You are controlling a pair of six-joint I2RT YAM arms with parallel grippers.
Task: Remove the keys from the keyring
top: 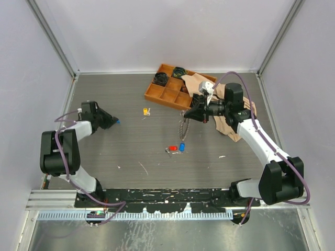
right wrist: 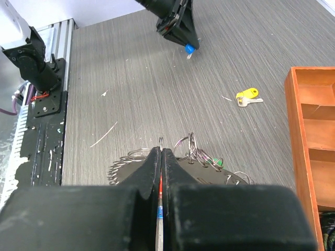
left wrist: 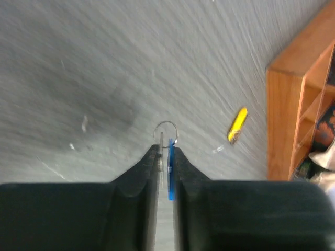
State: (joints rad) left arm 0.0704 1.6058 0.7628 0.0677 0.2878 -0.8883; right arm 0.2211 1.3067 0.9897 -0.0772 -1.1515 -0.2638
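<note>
- Top view: the keyring [top: 183, 128] hangs from the tip of the right end effector [top: 187, 113], its long axis running toward the near edge of the counter [top: 131, 151]; the right arm reaches forward and bends left past the orange tray [top: 165, 102]; the left end effector [top: 115, 121] sits well apart to the ring's left, so the right arm is by far the nearer.
- Left wrist view: the left end effector is clenched on a blue-capped key [left wrist: 170, 172] held edge-on between the fingers; a small wire loop [left wrist: 166, 129] pokes out just past the tips; the big ring is not in sight ahead.
- Right wrist view: the right end effector is clenched on the bunch at its top; the keys [right wrist: 125, 167] fan out just beyond the tips on both sides; the left end effector lies nearly straight ahead and far off, tip toward the ring; I judge it must cross that gap to take another key.
</note>
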